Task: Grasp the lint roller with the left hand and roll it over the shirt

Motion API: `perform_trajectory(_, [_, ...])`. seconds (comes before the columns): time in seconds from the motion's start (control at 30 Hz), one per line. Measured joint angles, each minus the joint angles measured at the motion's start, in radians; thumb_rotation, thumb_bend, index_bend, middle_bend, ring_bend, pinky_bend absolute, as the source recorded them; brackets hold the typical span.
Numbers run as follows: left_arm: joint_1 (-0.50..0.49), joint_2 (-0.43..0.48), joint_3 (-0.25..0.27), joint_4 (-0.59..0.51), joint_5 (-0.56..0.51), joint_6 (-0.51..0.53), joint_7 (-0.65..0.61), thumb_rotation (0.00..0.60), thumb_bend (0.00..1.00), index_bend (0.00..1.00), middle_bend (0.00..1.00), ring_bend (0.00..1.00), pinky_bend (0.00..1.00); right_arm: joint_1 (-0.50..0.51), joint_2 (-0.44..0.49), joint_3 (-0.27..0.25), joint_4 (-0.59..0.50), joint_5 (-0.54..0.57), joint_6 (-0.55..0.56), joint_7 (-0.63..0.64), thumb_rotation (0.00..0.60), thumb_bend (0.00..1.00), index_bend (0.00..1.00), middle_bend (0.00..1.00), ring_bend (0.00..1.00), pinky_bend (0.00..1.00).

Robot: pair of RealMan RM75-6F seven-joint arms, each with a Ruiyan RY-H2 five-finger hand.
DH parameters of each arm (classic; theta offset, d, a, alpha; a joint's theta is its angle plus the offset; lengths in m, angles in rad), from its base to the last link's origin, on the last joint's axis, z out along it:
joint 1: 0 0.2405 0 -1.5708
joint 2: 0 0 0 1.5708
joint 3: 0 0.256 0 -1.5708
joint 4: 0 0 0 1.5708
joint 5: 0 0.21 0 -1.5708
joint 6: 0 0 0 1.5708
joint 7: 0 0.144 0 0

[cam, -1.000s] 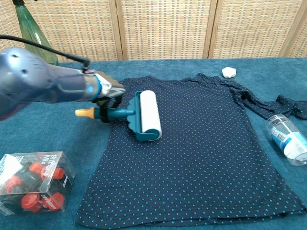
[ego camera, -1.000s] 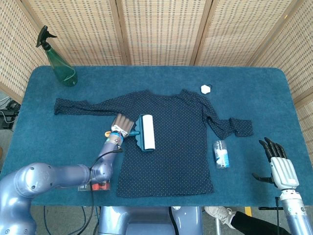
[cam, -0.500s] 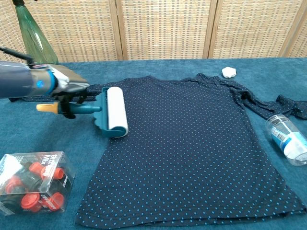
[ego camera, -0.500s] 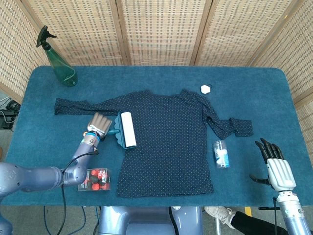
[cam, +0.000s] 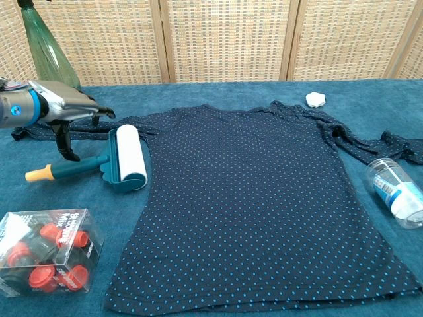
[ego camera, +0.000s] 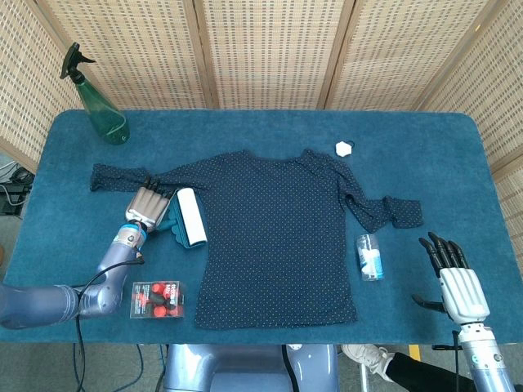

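On the blue table (ego camera: pixel 270 122), a dotted navy shirt (ego camera: pixel 282 237) lies flat at centre. At its 9 o'clock edge, lint roller (cam: pixel 124 158) rests partly on the fabric; left robot hand (cam: pixel 63 109) hovers over the handle, fingers apart, gripping nothing. Right robot hand (ego camera: pixel 453 273), 4 o'clock, fingers spread, empty.

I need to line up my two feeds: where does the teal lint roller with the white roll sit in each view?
Head view: the teal lint roller with the white roll lies left of centre, at the left edge of the dark dotted shirt.
Chest view: it lies at middle left, handle pointing left.
Shared landmark: the clear box of red caps, nearer the robot than the roller in both.
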Motion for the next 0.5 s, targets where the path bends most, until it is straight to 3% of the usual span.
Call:
perform_trajectory(0.27, [0.125, 0.038, -0.019, -0.030, 0.239, 0.118, -0.207, 0.600, 0.22, 0.00, 0.00, 0.00, 0.00, -0.005, 0.006, 0.003, -0.008, -0.005, 0.019, -0.001, 0.600, 0.09, 0.05, 0.00, 0.00, 0.00])
perform_trajectory(0.37, [0.186, 0.053, -0.017, -0.064, 0.338, 0.198, -0.283, 0.600, 0.22, 0.00, 0.00, 0.00, 0.00, -0.009, 0.012, 0.007, -0.013, -0.007, 0.035, -0.002, 0.600, 0.09, 0.04, 0.00, 0.00, 0.00])
perform_trajectory(0.5, [0.317, 0.061, 0.014, -0.098, 0.520, 0.383, -0.392, 0.600, 0.21, 0.00, 0.00, 0.00, 0.00, -0.017, 0.024, 0.013, -0.027, -0.015, 0.067, -0.009, 0.600, 0.09, 0.03, 0.00, 0.00, 0.00])
